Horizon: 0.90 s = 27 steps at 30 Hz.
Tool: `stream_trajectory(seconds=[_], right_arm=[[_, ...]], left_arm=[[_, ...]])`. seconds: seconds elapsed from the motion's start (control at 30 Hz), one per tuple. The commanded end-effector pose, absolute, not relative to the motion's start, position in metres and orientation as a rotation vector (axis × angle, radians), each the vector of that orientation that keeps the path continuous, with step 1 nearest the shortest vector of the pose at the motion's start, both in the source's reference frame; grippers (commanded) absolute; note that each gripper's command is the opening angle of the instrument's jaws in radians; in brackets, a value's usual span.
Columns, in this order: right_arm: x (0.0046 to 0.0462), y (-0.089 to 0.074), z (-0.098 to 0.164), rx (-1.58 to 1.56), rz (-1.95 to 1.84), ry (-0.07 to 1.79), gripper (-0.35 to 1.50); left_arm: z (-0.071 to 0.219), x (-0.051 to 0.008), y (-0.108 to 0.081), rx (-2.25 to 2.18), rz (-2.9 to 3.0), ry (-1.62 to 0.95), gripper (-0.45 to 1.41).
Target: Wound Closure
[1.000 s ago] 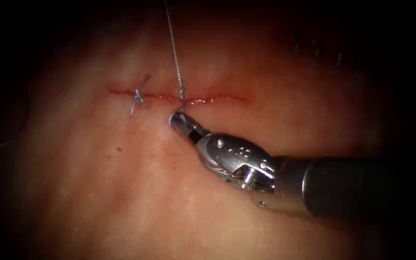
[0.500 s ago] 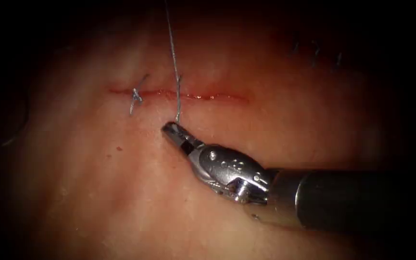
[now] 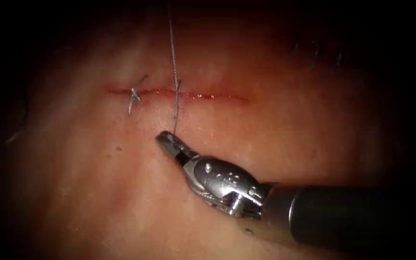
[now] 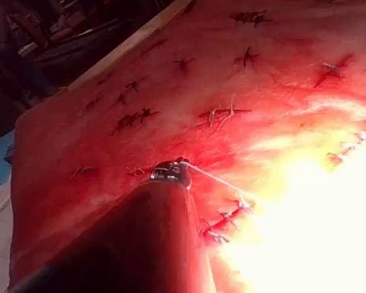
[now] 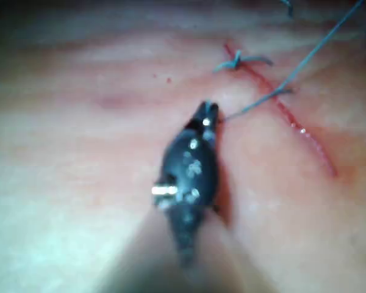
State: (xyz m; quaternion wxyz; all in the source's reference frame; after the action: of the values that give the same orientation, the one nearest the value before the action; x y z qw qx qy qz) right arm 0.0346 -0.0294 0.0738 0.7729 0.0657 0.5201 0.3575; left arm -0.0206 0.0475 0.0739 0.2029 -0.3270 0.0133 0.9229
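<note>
Right pincer (image 3: 165, 140) sits on the tissue (image 3: 97, 192) below the cut (image 3: 208, 97), jaws closed on the short end of the thread (image 3: 174, 58). Compared with a second ago it has moved down and away from the cut, and the tail between cut and tip has got longer. The right wrist view shows the same grip: right pincer (image 5: 208, 110) with the thread (image 5: 305, 64) running from its tip across the cut (image 5: 293, 119).

The thread crosses the cut at about its middle, then runs straight up out of the endoscope view, taut. The left wrist view shows the left pincer (image 4: 171, 173) with a pale strand of thread (image 4: 216, 179) leading away from its tip toward a stitched line; the jaws look closed on it, though most of the tip is hidden behind the shaft.

One finished knot (image 3: 134, 96) with two cut ends sits near the left end of the cut; it also shows in the right wrist view (image 5: 238, 60). Thin red fluid lines the cut. Older stitches (image 3: 316, 50) lie at upper right in the endoscope view.

Can't make out the needle, so can't tell where it is; neither pincer is seen holding it.
</note>
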Motion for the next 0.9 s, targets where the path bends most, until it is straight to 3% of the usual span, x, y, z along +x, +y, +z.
stream_trajectory(seconds=[0.03,0.9], right_arm=[[0.0357,-0.0300,0.0739,0.153,0.761,1.130,-0.35],[0.0364,-0.0313,0.0762,0.265,0.714,1.051,-0.35]], left_arm=[[0.0741,-0.0211,0.0486,-0.917,2.577,0.047,-0.45],[0.0737,-0.0220,0.0464,-0.942,2.580,0.027,-0.45]])
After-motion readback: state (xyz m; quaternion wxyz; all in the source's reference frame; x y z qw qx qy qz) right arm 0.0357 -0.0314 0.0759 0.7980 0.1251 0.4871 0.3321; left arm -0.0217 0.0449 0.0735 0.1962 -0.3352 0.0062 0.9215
